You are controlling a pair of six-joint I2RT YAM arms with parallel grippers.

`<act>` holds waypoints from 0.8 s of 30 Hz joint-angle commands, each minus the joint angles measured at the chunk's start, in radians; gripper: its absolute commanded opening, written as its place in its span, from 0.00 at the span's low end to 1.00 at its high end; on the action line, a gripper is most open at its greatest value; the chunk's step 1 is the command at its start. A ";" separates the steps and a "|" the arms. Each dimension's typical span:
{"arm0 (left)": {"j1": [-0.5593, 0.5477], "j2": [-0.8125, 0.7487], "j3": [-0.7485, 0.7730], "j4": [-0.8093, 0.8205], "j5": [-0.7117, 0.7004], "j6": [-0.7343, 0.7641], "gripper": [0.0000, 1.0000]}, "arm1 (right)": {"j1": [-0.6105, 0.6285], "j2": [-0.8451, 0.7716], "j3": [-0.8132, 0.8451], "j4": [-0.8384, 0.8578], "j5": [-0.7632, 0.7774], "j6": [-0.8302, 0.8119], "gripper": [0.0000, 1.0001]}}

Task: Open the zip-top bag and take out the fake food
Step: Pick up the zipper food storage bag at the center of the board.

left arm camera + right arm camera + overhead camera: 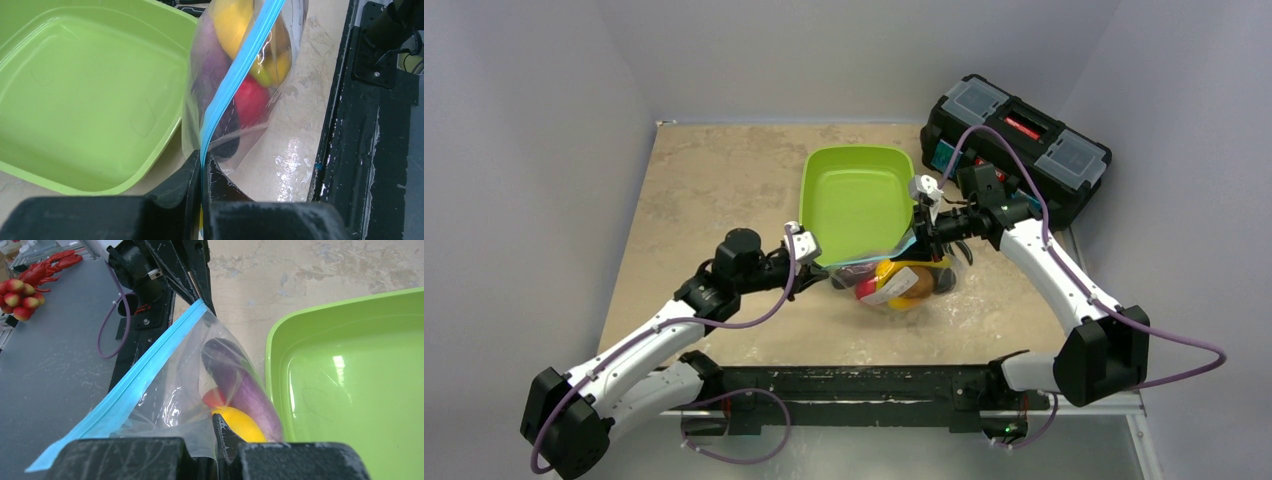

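Left pincer (pixel 202 161) was clenched on the zip-top bag (pixel 904 285). The teal zipper strip (pixel 235 75) ran straight out from between its jaws and away ahead of it.

Right pincer (pixel 218 426) was also clenched, nipping clear bag plastic just beside the strip, which ran off to its left.

The bag was strung between the two pincers over the surface (pixel 714 180). Whether its belly rested there I could not tell.

Fake food (pixel 894 283) was all inside, sagged below the strip: purple eggplant (pixel 240 382) and yellow banana (pixel 244 424) just ahead of the right pincer, red apple (pixel 250 100) ahead of the left.

Green tray (pixel 90 90) lay to the left of the left pincer and to the right of the right one, close against the bag.

Judgement: the two-ended hold served to tension the mouth so the seal could be parted. The strip looked sealed, so the opening was not yet done. The tray's nearness suited it as a drop spot.
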State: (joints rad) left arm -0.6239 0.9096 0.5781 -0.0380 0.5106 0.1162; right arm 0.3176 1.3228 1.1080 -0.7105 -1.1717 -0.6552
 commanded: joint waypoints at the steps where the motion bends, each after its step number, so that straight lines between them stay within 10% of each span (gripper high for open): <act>1: 0.001 -0.028 0.079 0.020 0.061 0.001 0.00 | -0.006 -0.016 0.000 0.024 -0.008 0.005 0.00; 12: 0.000 0.077 0.429 -0.312 0.186 -0.041 0.00 | -0.066 -0.026 0.231 -0.300 0.057 -0.183 0.75; 24: -0.002 0.315 0.665 -0.456 0.291 -0.241 0.00 | -0.065 -0.020 0.414 -0.563 0.000 -0.334 0.95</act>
State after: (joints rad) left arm -0.6239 1.1999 1.1572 -0.4969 0.7181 -0.0093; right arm 0.2497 1.3136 1.4696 -1.1755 -1.1206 -0.9360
